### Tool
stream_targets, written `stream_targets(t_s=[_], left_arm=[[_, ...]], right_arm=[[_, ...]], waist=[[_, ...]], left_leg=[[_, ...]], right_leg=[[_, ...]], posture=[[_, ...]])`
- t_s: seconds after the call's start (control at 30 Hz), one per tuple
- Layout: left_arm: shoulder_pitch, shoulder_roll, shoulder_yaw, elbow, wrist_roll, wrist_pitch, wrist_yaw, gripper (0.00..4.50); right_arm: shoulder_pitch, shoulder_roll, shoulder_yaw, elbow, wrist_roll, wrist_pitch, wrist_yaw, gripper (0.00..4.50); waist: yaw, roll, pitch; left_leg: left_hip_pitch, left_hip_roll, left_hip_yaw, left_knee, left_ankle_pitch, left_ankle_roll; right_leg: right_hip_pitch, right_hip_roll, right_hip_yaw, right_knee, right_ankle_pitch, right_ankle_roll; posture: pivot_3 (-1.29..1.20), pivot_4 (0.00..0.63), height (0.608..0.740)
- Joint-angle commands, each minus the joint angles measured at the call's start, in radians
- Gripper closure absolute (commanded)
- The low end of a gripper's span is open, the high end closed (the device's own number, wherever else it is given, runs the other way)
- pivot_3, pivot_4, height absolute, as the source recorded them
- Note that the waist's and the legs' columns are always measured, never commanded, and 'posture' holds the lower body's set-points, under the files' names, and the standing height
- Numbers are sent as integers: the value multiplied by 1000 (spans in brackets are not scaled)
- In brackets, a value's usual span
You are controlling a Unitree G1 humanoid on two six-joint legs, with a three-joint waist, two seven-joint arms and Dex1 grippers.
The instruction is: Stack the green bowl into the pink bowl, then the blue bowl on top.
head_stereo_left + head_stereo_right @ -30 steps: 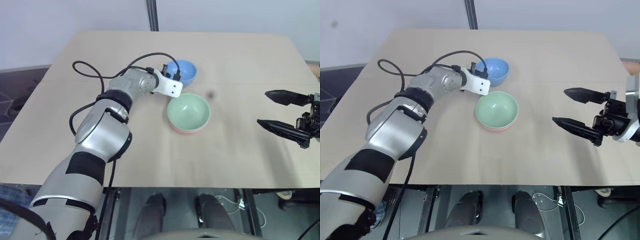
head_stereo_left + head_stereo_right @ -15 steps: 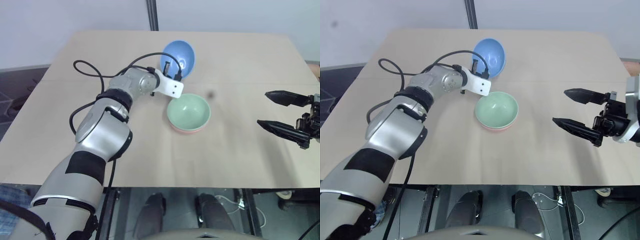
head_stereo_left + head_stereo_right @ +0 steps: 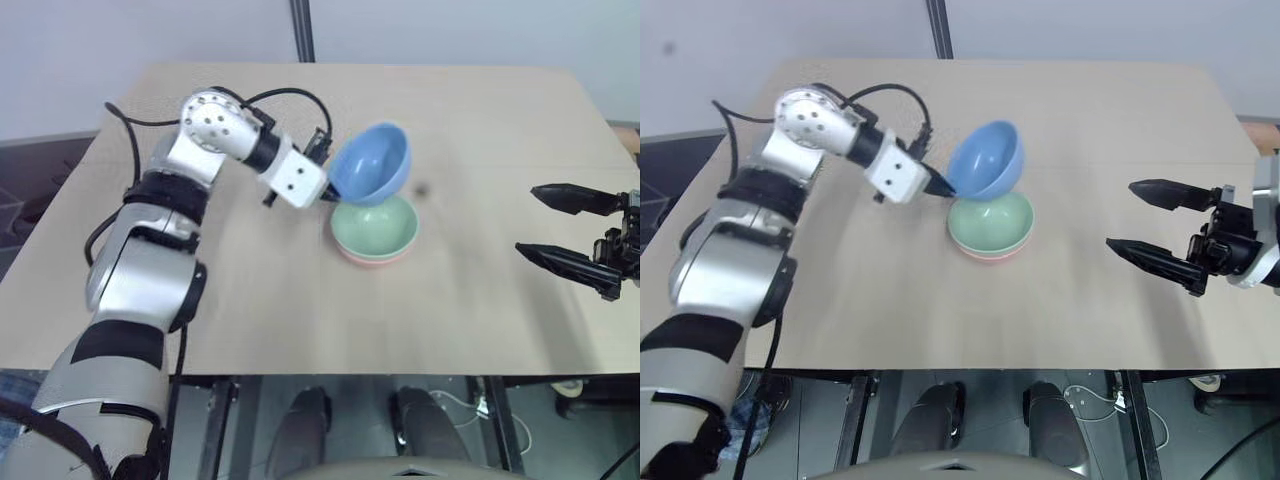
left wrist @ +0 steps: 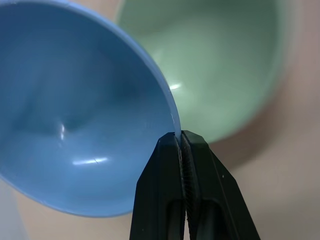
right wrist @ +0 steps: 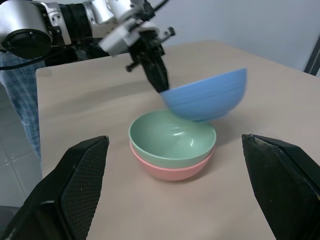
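The green bowl sits nested inside the pink bowl near the middle of the table. Just above them the blue bowl hangs tilted, off the table. My left gripper is shut on the blue bowl's near rim, the fingers pinching the thin edge. In the right wrist view the blue bowl hovers over the green bowl and the pink bowl. My right gripper stands open at the table's right side, holding nothing.
The light wooden table has free room on the right and at the front. A small dark spot marks the surface right of the bowls. A black pole rises behind the far edge.
My left gripper has lifted the blue bowl off the table and carried it back toward me, above the green and pink stack, turning the wrist. The right arm has stayed still.
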Motion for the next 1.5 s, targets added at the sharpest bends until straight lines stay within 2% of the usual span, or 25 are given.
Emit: stream_targets(t_s=[0.03, 0.23, 0.7, 0.97, 1.0, 1.03, 1.1, 1.2, 1.5], left_arm=[[35, 68, -65, -231, -179, 91, -32, 4434], [73, 107, -125, -361, -279, 128, -32, 4434], [50, 106, -174, -284, -239, 49, -32, 4434], [45, 91, -158, -243, -197, 4, -32, 4434], [43, 88, -155, -238, -191, 7, -32, 3856], [42, 89, -156, -238, -190, 4, -32, 3625], [45, 76, -132, -231, -182, -18, -32, 2710], [46, 81, -135, -227, -169, -18, -32, 1694], [28, 68, -115, -183, -132, -31, -32, 1694]], right_arm=[[-1, -22, -38, -10, -7, -24, 19, 0], [38, -31, -44, -7, -60, -37, 32, 0], [58, -32, -57, -16, -76, -38, 24, 0], [54, -33, -56, -15, -70, -38, 21, 0], [53, -33, -56, -15, -70, -38, 21, 0], [53, -32, -56, -14, -70, -38, 21, 0], [54, -32, -56, -15, -70, -39, 21, 0], [53, -31, -55, -13, -70, -40, 22, 0], [53, -30, -55, -15, -69, -40, 19, 0]], waist=[[4, 0, 0], [3, 0, 0], [1, 0, 0], [2, 0, 0], [2, 0, 0], [2, 0, 0], [2, 0, 0], [1, 0, 0], [2, 0, 0]], left_leg=[[0, 0, 0, 0, 0, 0], [0, 0, -2, 2, 0, 0], [1, 0, -1, 1, 0, 0], [1, 0, -1, 1, 0, 0], [1, 0, -1, 1, 0, 0], [1, 0, -1, 1, 0, 0], [1, 0, -1, 1, 0, 0], [1, 0, -1, 1, 0, 0], [1, 0, -1, 1, 0, 0]], right_leg=[[0, 0, 0, 0, 0, 0], [2, 0, -1, 0, 0, 0], [2, 1, 0, 0, 0, 0], [2, 1, 0, 0, 0, 0], [2, 1, 0, 0, 0, 0], [2, 1, 0, 0, 0, 0], [2, 1, 0, 0, 0, 0], [2, 1, 0, 0, 0, 0], [2, 1, 0, 0, 0, 0]], posture=[[0, 150, 740], [0, 150, 740], [0, 150, 740], [0, 150, 740], [0, 150, 740], [0, 150, 740], [0, 150, 740], [0, 150, 740], [0, 150, 740]])
